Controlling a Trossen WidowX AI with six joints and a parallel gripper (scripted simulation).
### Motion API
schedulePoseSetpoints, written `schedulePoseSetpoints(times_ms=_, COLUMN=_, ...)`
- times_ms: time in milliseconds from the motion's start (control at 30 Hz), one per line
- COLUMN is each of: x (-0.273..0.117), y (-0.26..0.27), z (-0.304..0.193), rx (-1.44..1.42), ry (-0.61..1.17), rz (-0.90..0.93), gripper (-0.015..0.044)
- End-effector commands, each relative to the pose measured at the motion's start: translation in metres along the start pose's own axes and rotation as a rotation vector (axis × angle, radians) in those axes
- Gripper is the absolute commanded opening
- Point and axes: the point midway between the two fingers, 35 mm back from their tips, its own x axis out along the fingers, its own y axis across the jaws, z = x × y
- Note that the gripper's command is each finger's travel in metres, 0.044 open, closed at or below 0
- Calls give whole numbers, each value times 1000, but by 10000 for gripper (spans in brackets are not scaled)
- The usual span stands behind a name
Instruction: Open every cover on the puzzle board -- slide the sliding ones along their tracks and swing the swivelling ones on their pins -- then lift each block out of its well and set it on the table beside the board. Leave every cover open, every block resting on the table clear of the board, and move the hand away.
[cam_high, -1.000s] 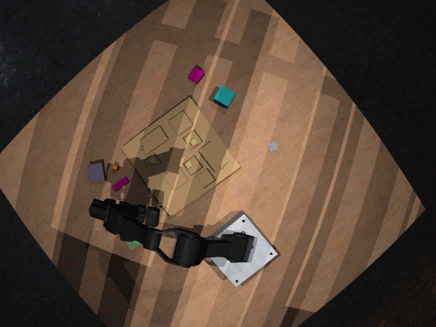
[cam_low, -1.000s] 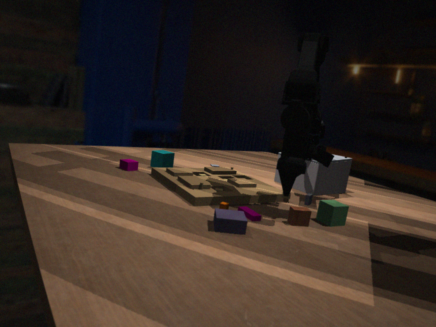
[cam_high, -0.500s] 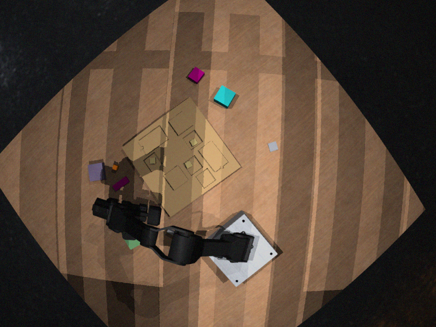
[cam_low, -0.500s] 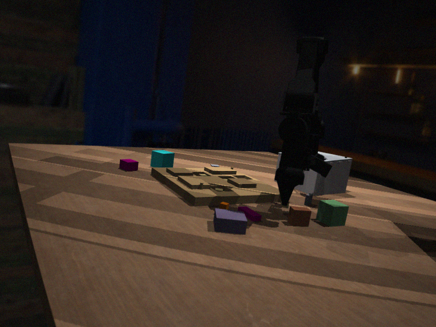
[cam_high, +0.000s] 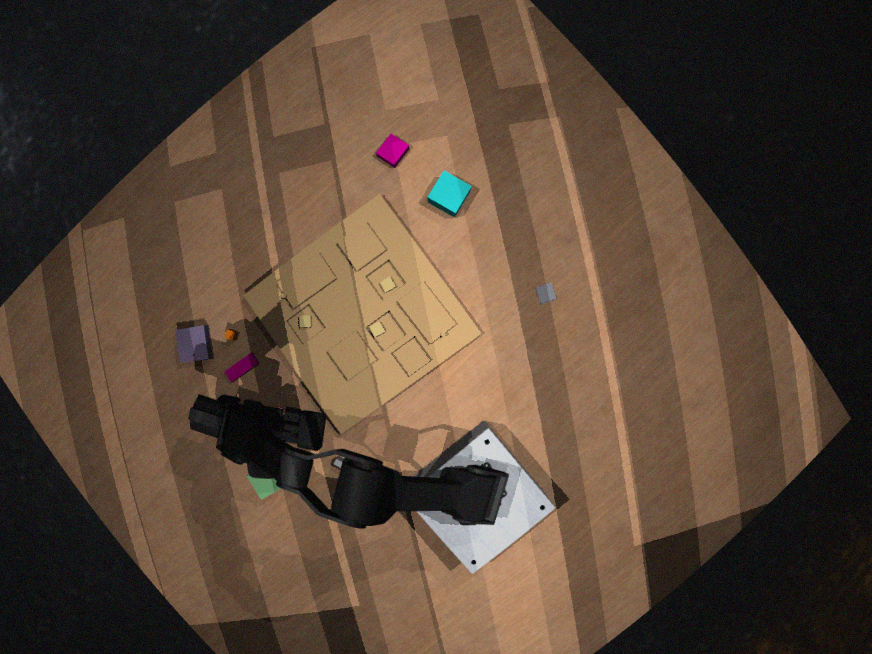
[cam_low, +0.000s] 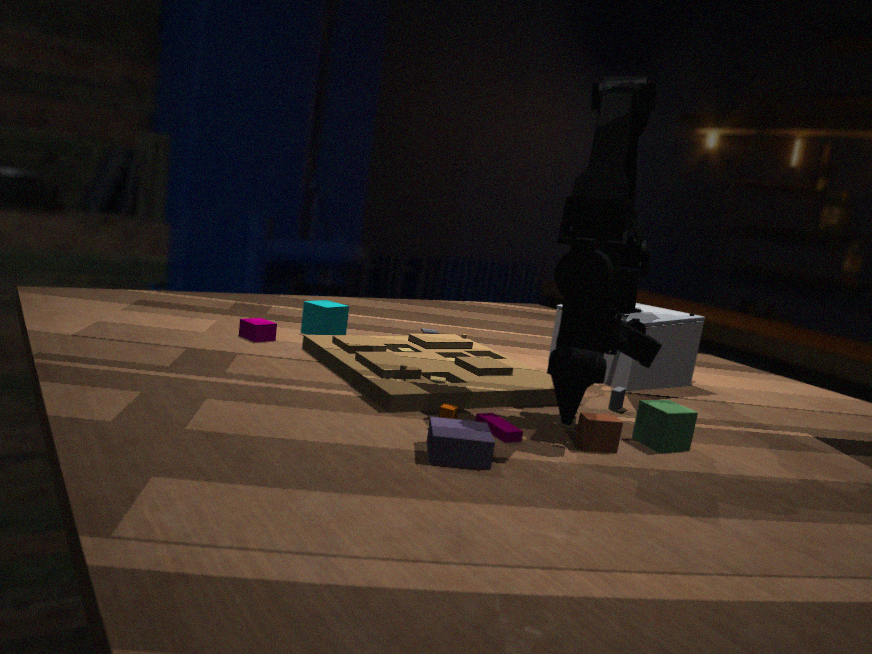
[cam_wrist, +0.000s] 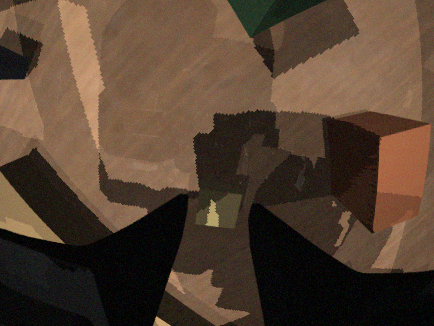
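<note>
The tan puzzle board (cam_high: 338, 411) (cam_low: 394, 401) lies on the table. Raised cover plates stand beside the wells: at the back (cam_high: 362, 247) (cam_low: 440, 340), left (cam_high: 307, 278) (cam_low: 383, 362), right (cam_high: 428, 309) and front (cam_high: 350, 355) (cam_low: 483, 365). Three wells hold small pale-yellow blocks (cam_high: 387, 283) (cam_high: 304, 321) (cam_high: 377, 328). Another well (cam_high: 412, 356) shows no block. My gripper (cam_low: 567, 422) (cam_wrist: 219, 207) is low over the table, off the board's near corner, partly open. A small olive block (cam_wrist: 227, 212) lies between its fingertips with gaps on both sides; whether it touches the table is hard to tell.
A terracotta block (cam_low: 598, 431) (cam_wrist: 400, 175) and a green block (cam_high: 264, 485) (cam_low: 664, 425) stand near the gripper. A magenta bar (cam_high: 241, 367), orange piece (cam_high: 230, 335) and purple block (cam_high: 193, 343) lie left. A cyan block (cam_high: 449, 192) and magenta cube (cam_high: 393, 149) lie beyond the board.
</note>
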Motion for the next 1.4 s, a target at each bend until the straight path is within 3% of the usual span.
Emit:
schedulePoseSetpoints(times_ms=0, x=0, y=0, z=0, rx=0, ry=0, rz=0, gripper=238)
schedulePoseSetpoints(times_ms=267, x=-2, y=0, z=0, rx=0, ry=0, rz=0, gripper=440)
schedulePoseSetpoints(times_ms=1100, x=-76, y=0, z=0, rx=-4, ry=2, rz=-1, gripper=440)
schedulePoseSetpoints(times_ms=1367, x=-76, y=14, z=-37, rx=384, ry=4, rz=1, gripper=230)
